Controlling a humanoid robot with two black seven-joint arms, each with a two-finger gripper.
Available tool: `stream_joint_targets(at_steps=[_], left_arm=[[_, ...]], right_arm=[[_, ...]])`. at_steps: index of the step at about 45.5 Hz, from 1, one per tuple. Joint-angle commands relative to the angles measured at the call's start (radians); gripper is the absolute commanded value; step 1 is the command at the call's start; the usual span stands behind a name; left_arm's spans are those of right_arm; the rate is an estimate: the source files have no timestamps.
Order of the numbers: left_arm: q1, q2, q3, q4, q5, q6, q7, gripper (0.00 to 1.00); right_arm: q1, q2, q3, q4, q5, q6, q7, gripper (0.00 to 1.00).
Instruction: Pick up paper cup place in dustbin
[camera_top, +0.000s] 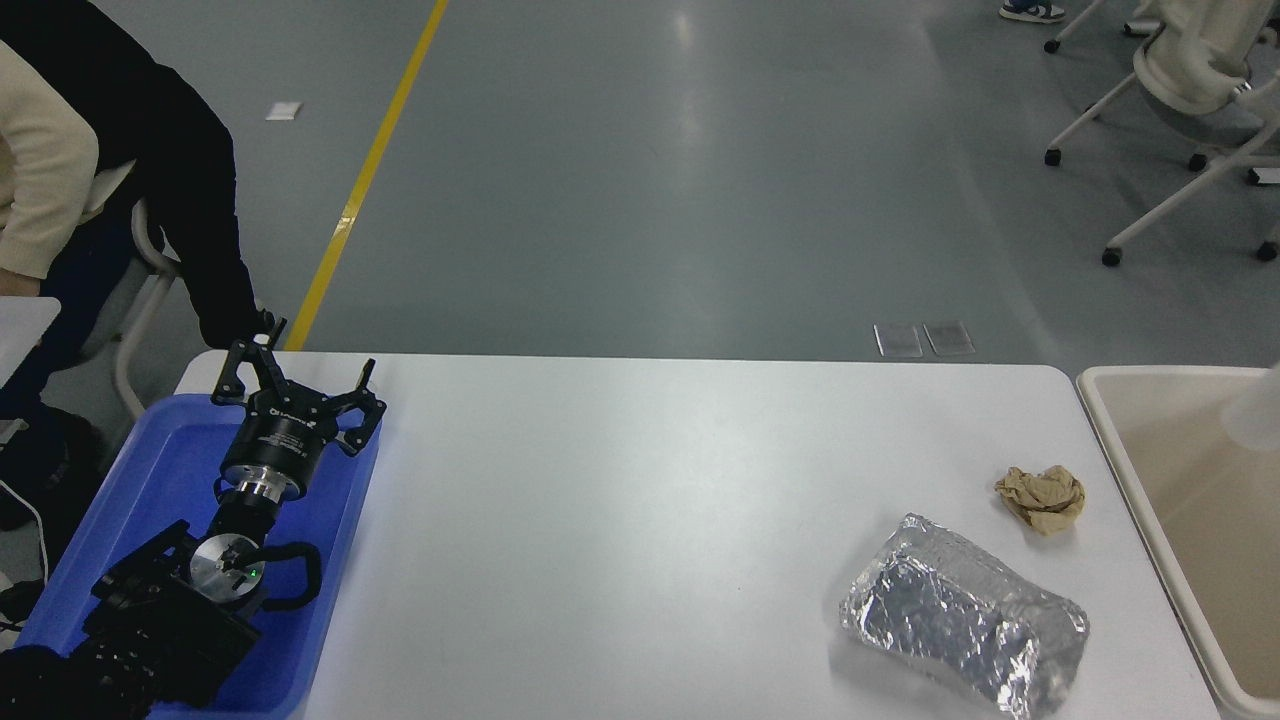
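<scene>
The paper cup (1264, 408) shows only as a pale white blur at the picture's right edge, over the opening of the beige dustbin (1131, 480). I cannot tell whether anything holds it. My right gripper and arm are out of view. My left gripper (296, 378) is open and empty, parked over the blue tray (160, 470) at the lower left.
A crumpled brown paper ball (1042, 497) lies near the table's right edge beside the dustbin. A crushed foil container (965, 613) lies in front of it. A person in black and cream (110, 170) sits at the far left. Office chairs (1190, 80) stand at the far right.
</scene>
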Motion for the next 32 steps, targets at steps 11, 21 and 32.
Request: stream_joint_targets(at_steps=[11,21,32], left_arm=[[-0.001,0.0,0.001,0.0,0.0,0.0,0.001,1.0],[-0.001,0.0,0.001,0.0,0.002,0.0,0.001,1.0],[0.001,0.0,0.001,0.0,0.0,0.0,0.0,1.0]], right_arm=[[-0.466,0.199,0.194,-0.324,0.004,-0.302,-0.007,0.0],[-0.482,0.196,0.199,-0.322,0.006,-0.333,-0.007,0.0],[-0.466,0.198,0.199,-0.319,0.007,-0.385,-0.005,0.32]])
